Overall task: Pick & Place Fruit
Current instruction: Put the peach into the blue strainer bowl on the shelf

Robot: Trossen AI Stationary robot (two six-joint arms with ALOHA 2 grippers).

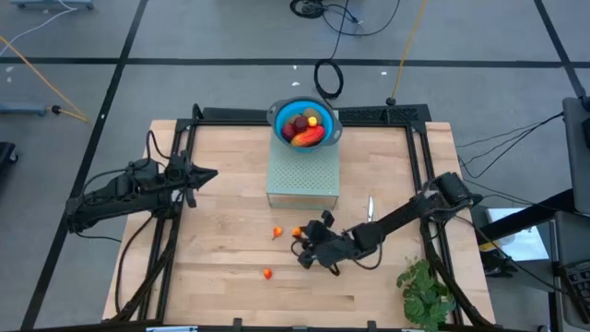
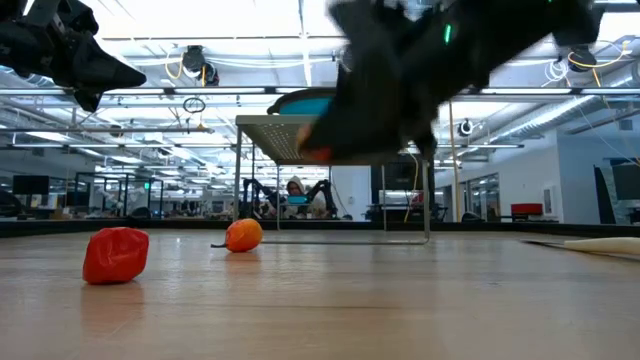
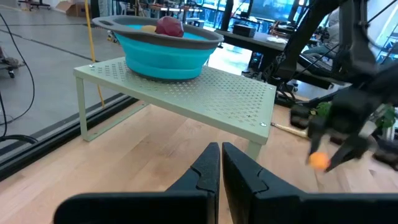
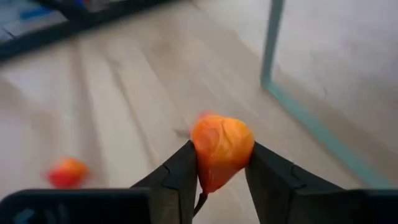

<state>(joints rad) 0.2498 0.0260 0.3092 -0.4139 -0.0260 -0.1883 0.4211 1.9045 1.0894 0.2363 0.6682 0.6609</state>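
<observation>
On the pale wood-plank worktop [image 1: 221, 286], framed by black rails over a grey taped floor, a sage-green perforated metal shelf [image 1: 302, 173] is standing at the far middle, carrying a blue collapsible colander [image 1: 278, 117] with red and yellow fruit in it. Open workshop with ceiling lights is showing behind. Right claw [image 4: 219, 163] is gripping a small glossy orange-red fruit [image 4: 221, 148] between its dark fingers, just in front of the shelf's near edge. Two more tiny orange-red fruits are lying on the wood: one [image 1: 277, 232] just left of that claw, one [image 1: 267, 273] nearer the front. Left claw [image 3: 220, 163] is hanging pinched shut, empty, at the worktop's left side. Green leafy bunch [image 1: 424, 290] is sitting front right, a slim pale-handled knife [image 1: 371, 208] right of the shelf.
</observation>
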